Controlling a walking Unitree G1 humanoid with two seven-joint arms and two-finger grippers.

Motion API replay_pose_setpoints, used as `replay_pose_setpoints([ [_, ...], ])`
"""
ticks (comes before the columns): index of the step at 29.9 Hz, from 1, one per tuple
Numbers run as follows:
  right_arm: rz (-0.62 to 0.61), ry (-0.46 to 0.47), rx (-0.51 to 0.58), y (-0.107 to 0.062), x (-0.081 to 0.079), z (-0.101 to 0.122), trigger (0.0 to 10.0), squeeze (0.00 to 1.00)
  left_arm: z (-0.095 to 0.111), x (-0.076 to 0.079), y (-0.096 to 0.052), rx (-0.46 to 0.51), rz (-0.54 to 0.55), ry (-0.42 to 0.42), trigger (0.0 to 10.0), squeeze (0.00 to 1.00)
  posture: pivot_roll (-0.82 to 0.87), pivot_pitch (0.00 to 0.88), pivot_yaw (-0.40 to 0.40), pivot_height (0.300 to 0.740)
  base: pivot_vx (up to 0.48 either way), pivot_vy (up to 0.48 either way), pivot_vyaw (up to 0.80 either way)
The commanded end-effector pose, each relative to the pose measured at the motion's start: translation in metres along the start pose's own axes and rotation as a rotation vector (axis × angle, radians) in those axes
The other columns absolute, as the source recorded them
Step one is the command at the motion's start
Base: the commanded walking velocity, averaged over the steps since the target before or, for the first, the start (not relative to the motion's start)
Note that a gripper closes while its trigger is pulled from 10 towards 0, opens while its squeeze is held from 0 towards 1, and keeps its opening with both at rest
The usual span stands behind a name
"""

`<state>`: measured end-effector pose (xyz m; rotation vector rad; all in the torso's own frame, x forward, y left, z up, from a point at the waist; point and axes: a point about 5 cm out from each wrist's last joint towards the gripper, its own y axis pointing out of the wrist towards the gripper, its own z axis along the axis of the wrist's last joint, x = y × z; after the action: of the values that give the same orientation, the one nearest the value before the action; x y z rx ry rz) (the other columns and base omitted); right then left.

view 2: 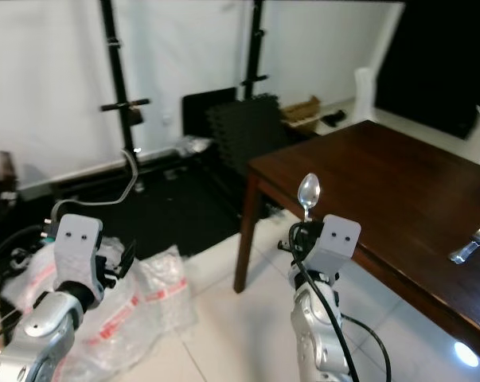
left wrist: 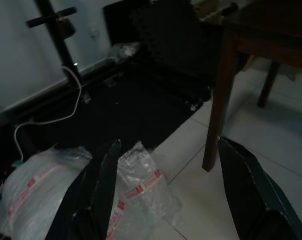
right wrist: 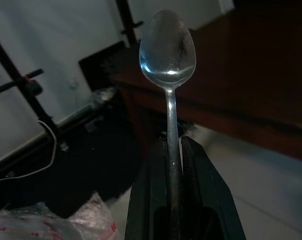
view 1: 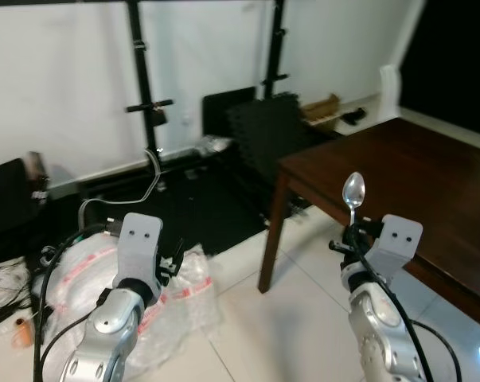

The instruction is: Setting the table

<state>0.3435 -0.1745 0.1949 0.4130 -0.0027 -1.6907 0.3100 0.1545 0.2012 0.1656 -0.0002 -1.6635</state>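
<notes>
Right pincer (right wrist: 173, 150) is clamping a spoon (right wrist: 168, 55) upright, bowl up, just before the dark table (view 2: 399, 183) corner. Left pincer (left wrist: 166, 195) is hanging apart above bubble wrap (left wrist: 135, 185); its red lettering is unreadable.

Head stereo pair looking down and forward, sharing dark table (view 1: 407, 171), wrist cameras sighting close along each gripper

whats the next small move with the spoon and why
Probably carry the right tool forward over the table. It is shut on the spoon, held upright short of the table's edge. Another utensil already lies on the table. The left tool is open, idle.
</notes>
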Motion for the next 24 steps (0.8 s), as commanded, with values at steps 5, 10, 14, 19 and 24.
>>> replay_pose_setpoints([
  [5, -0.013, -0.013, -0.008, -0.0014, 0.0037, -0.0025, 10.0, 0.00, -0.0048, 0.0025, -0.0014, -0.021, -0.015, -0.046, 10.0, 0.00, 0.10, 0.144, 0.074, 0.740, 0.000, 0.000, -0.80],
  [10, -0.015, -0.014, -0.009, -0.0014, 0.0043, -0.0027, 10.0, 0.00, -0.0039, 0.0058, -0.0012, -0.021, -0.030, 0.005, 10.0, 0.00, 0.10, 0.148, 0.073, 0.740, 0.000, 0.000, -0.80],
  [14, -0.016, -0.014, -0.009, -0.0012, 0.0045, -0.0025, 10.0, 0.00, -0.0035, 0.0072, -0.0008, -0.008, -0.031, 0.036, 10.0, 0.00, 0.10, 0.148, 0.073, 0.740, 0.000, 0.000, -0.80],
  [19, -0.003, -0.009, 0.013, -0.0024, 0.0035, 0.0003, 10.0, 0.00, -0.0019, 0.0020, 0.0008, 0.024, -0.027, -0.008, 10.0, 0.22, 0.09, 0.152, 0.072, 0.740, 0.224, 0.000, -0.41],
  [24, -0.005, -0.004, 0.020, -0.0026, 0.0039, 0.0013, 10.0, 0.00, 0.0010, 0.0049, 0.0019, 0.035, -0.053, -0.001, 10.0, 0.19, 0.09, 0.153, 0.073, 0.740, 0.480, 0.000, 0.00],
])
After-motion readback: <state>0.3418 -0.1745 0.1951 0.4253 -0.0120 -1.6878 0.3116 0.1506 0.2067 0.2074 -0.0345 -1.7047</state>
